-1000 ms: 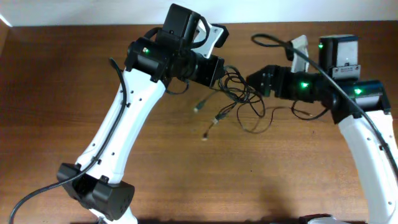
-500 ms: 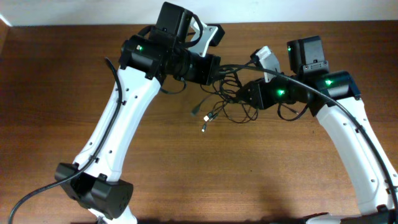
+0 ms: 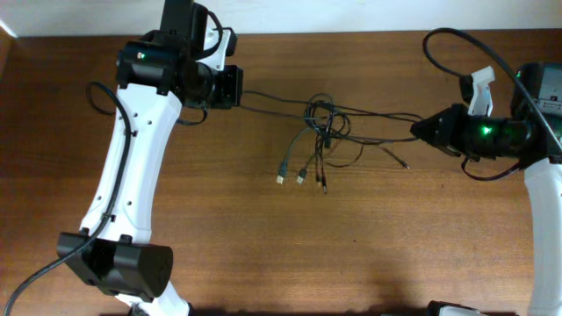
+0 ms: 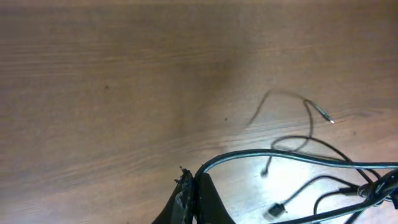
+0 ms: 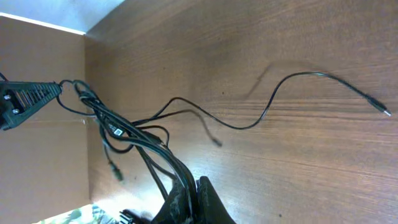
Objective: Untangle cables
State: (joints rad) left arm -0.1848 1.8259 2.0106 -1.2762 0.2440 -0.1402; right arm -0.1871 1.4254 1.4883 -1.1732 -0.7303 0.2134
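Observation:
The cables (image 3: pixel 321 118) are thin black cords stretched in a line above the table between my two grippers, with a small knot in the middle. Three plug ends (image 3: pixel 301 178) dangle below the knot. My left gripper (image 3: pixel 239 88) is shut on one strand at the left; in the left wrist view that cable (image 4: pixel 261 154) leaves the left gripper (image 4: pixel 193 182) and runs right. At the right, my right gripper (image 3: pixel 416 132) is shut on a bundle of strands. The right wrist view shows the cables (image 5: pixel 146 143) leading from the right gripper (image 5: pixel 194 185) up-left.
A loose strand end (image 3: pixel 405 163) hangs above the brown wooden table (image 3: pixel 263 254) below the right gripper. The table's back edge meets a white wall. Thick black arm cables (image 3: pixel 443 39) loop near the right arm.
The right gripper has shut on the cables. Both arms have pulled apart, left arm leftward and right arm rightward, drawing the bunched cables into a taut line.

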